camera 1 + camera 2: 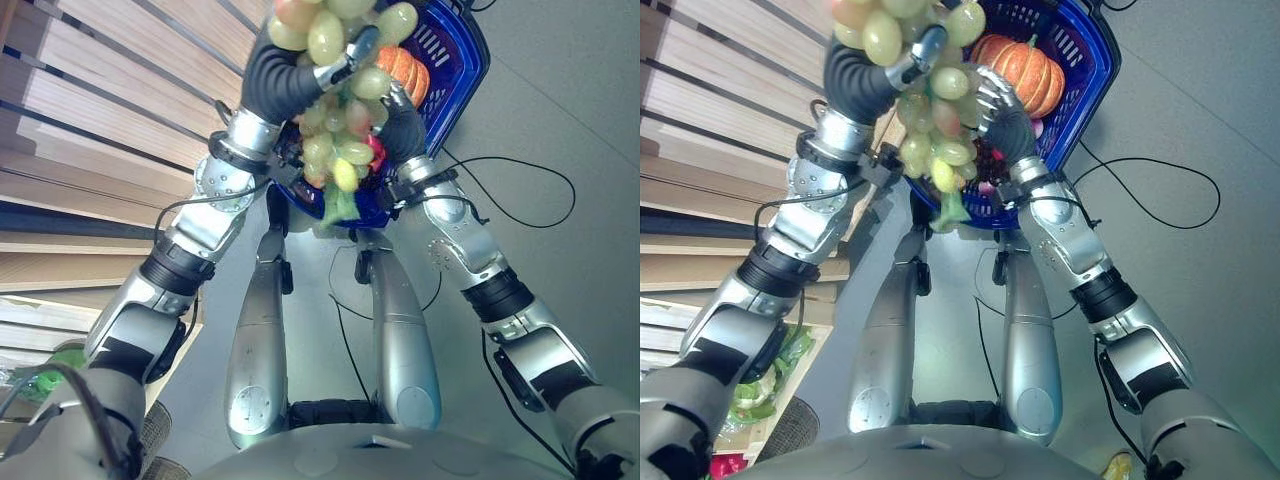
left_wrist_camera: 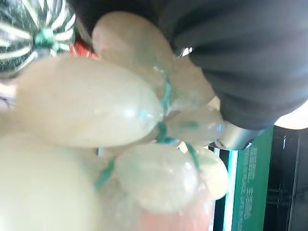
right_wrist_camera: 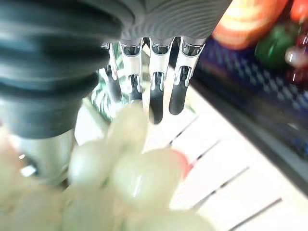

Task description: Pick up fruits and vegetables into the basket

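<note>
right eye view: blue basket [image 1: 1090,75] with a pumpkin [image 1: 1025,68] sits beyond; my left robot hand [image 1: 902,62] grips the grape bunch [image 1: 935,130], my right robot hand [image 1: 992,105] straight-fingered beside it.

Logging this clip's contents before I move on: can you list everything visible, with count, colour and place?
Bunch of pale green grapes: one, some berries blushed red, hanging from the left hand above the basket's near rim.
Blue plastic shopping basket: one, on the grey floor ahead of the robot.
Orange ribbed pumpkin: one, inside the basket.
Green pepper: one, inside the basket beside the pumpkin.
Slatted pale wooden shelving: to the robot's left.
Green leafy vegetables: a heap, count unclear, on the shelving's low edge.
Left hand: curled round the grape bunch's top.
Right hand: fingers straight, beside the bunch over the basket.
</note>
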